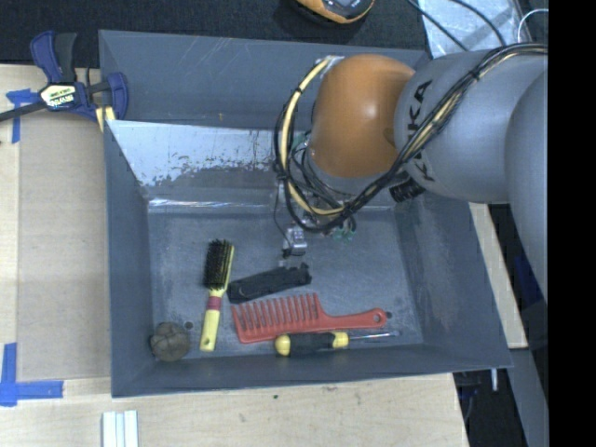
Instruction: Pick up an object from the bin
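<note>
My gripper [296, 241] hangs below the orange cover, low over the middle of the bin floor. Just beneath it lies a flat black bar [268, 282], slanting up to the right; the tip is close above its right end, and I cannot tell whether they touch. Left of the bar lies a brush [215, 291] with black bristles and a yellow handle, pointing toward the front wall. In front of the bar a red comb [298, 318] lies with its teeth toward the back and its handle to the right.
A screwdriver with a yellow and black handle lies along the front wall under the comb [312, 343]. A grey-brown lump [169, 341] sits in the front left corner. The arm and its cables cover the bin's back right part.
</note>
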You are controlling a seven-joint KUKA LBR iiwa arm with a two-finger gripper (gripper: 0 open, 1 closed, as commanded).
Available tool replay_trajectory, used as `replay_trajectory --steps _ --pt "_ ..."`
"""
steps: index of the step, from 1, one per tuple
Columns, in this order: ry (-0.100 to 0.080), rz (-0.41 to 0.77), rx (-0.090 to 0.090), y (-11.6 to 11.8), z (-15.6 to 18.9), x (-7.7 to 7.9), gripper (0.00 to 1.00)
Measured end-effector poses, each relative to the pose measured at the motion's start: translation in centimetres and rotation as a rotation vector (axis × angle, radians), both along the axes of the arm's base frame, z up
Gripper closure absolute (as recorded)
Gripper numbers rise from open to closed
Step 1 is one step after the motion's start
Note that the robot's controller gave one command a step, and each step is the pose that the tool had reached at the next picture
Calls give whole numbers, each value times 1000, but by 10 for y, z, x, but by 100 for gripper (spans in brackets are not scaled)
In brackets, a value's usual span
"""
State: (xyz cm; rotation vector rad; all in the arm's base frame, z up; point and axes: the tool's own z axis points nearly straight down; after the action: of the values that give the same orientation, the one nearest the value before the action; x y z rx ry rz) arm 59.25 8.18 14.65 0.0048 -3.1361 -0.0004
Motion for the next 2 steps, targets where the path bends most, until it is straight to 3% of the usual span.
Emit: replay_trajectory --steps 1,2 --pt "-9 -3 1 0 5 2 0" --pt "-3 36 1 -13 -76 -24 0"
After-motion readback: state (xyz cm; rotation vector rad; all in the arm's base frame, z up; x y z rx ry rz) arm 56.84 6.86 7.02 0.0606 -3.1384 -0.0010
